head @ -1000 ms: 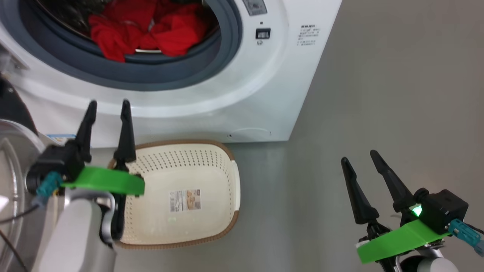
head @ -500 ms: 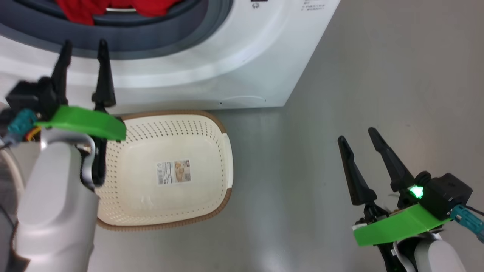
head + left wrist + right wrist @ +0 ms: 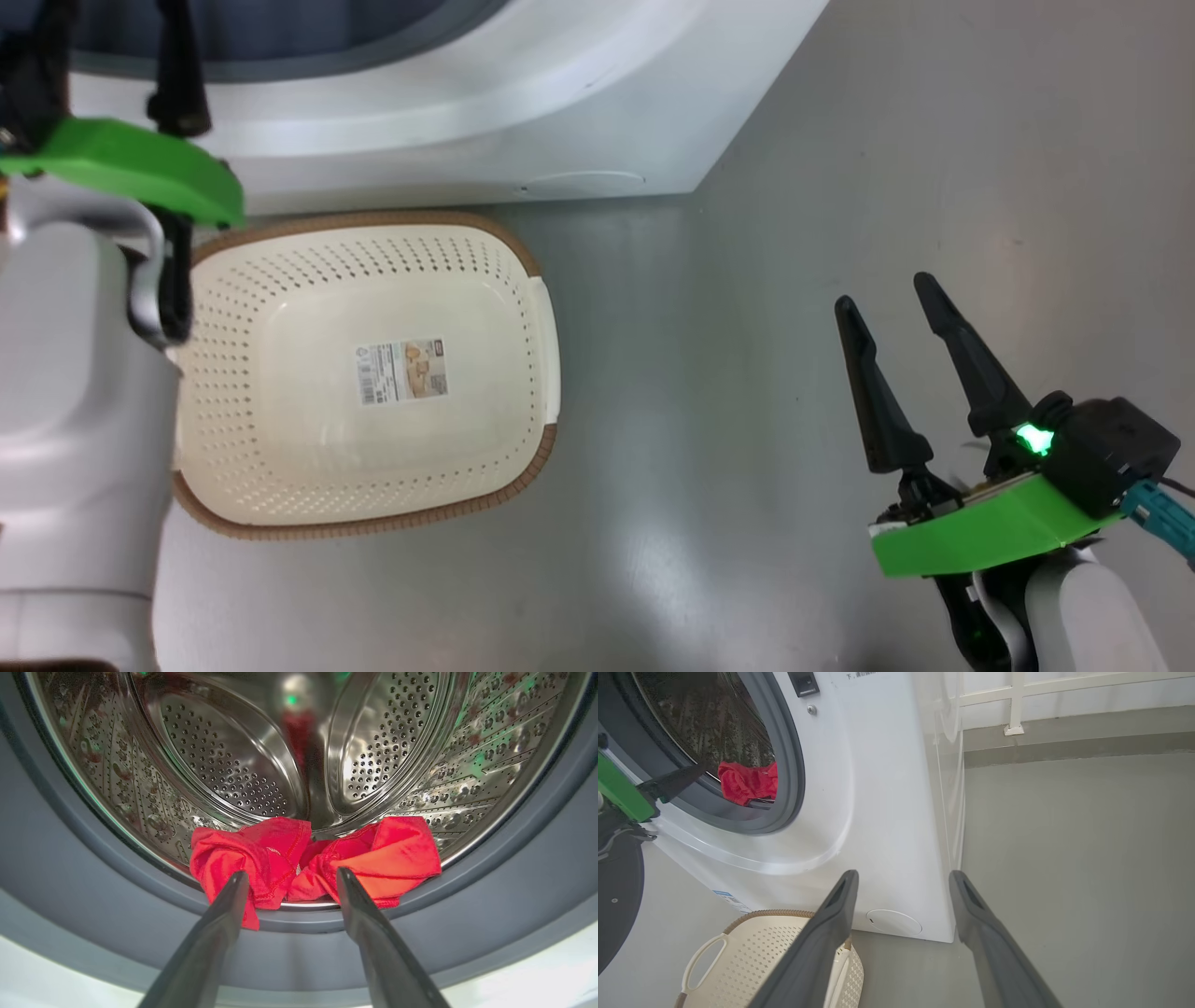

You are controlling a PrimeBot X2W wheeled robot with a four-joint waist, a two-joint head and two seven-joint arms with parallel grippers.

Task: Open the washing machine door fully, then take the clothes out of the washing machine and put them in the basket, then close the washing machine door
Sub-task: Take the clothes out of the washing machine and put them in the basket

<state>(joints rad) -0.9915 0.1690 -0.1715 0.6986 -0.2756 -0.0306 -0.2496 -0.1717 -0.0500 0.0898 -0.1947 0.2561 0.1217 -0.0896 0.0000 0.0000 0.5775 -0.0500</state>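
Since 1 second ago the head camera has tipped down, and the left gripper (image 3: 290,871) has advanced from below the grey ring (image 3: 280,37) up to the opening of the washing machine (image 3: 467,140); the right gripper (image 3: 885,289) hangs as before over the floor (image 3: 747,392), its 2 fingers spread and empty; the basket (image 3: 373,220) stands just before the machine's front, holding nothing but its sticker (image 3: 401,371).

Left wrist view: the clothes (image 3: 261,854) lie bunched at the front lip of the drum (image 3: 224,765), 1 fold drooping over the grey ring; both fingers stand wide apart just before them, gripping nothing.

Right wrist view: the washing machine door (image 3: 616,896) hangs swung open at the left; the round flap (image 3: 893,921) sits low on the machine, near the basket.
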